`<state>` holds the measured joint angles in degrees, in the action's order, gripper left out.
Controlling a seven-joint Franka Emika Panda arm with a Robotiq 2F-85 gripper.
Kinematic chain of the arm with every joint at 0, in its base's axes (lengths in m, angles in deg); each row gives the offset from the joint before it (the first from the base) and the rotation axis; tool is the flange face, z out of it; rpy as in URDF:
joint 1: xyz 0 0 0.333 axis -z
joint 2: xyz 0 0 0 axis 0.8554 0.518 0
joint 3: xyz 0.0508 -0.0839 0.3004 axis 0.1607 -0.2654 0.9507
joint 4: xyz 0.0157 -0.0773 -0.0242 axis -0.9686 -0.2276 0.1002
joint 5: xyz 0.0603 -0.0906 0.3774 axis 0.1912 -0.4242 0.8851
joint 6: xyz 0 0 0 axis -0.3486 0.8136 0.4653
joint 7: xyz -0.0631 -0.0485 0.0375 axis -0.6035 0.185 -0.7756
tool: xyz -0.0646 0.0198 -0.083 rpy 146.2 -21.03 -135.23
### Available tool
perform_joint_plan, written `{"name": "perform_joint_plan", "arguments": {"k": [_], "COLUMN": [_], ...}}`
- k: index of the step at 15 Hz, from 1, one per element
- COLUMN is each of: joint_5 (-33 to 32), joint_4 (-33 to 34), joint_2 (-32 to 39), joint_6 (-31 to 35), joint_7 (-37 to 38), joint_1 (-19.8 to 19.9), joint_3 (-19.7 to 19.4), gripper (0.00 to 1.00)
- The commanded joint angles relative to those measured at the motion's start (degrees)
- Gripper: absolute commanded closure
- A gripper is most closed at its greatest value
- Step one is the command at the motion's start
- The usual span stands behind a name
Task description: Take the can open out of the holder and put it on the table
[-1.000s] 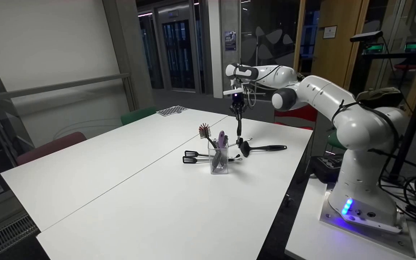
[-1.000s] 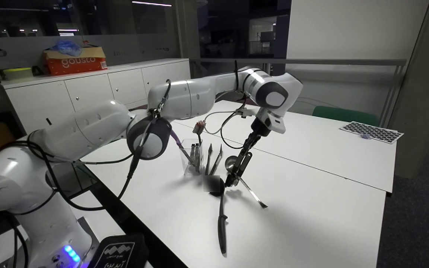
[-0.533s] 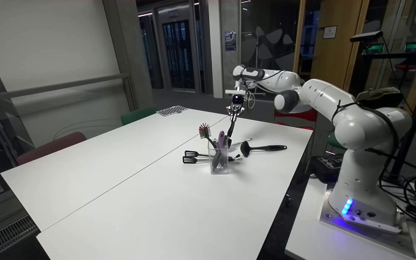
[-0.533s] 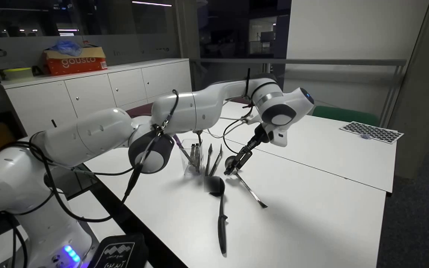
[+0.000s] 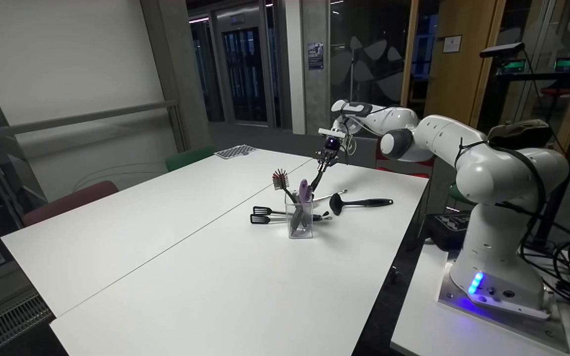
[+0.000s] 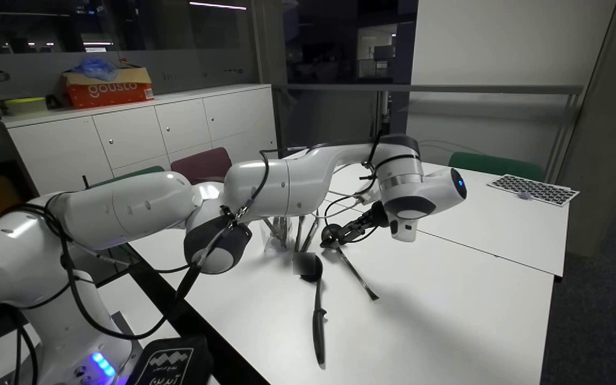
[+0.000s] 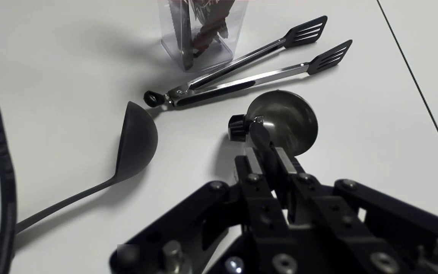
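Observation:
The holder is a clear plastic cup with several utensils in it. It stands on the white table. The holder also shows in the wrist view and, partly behind the arm, in an exterior view. My gripper is shut on the can opener, a dark-handled tool with a black ribbed knob. The can opener is outside the holder, low over the table, in front of a metal ladle bowl. I cannot tell whether it touches the table or the bowl. My gripper is tilted in an exterior view.
The metal ladle lies close by the can opener, its handle along the table. A black ladle lies to the left in the wrist view. Spatula-ended tongs lie between the holder and the metal ladle.
The arm has come down and the wrist has swung away from the holder, so my gripper tilts more. The fingertips moved a little towards the holder. The metal ladle's handle end shifted slightly.

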<state>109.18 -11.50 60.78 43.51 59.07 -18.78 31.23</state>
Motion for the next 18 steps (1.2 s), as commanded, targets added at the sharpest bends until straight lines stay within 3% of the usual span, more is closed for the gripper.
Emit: {"name": "perform_joint_plan", "arguments": {"k": [1,18], "joint_5": [0.8,-4.1], "joint_4": [0.0,0.6], "joint_2": [0.4,1.4], "joint_6": [-2.4,-19.4], "joint_7": [-0.8,-0.4], "joint_1": [1.9,2.3], "joint_3": [1.2,-3.8], "gripper": [0.97,0.97]}}
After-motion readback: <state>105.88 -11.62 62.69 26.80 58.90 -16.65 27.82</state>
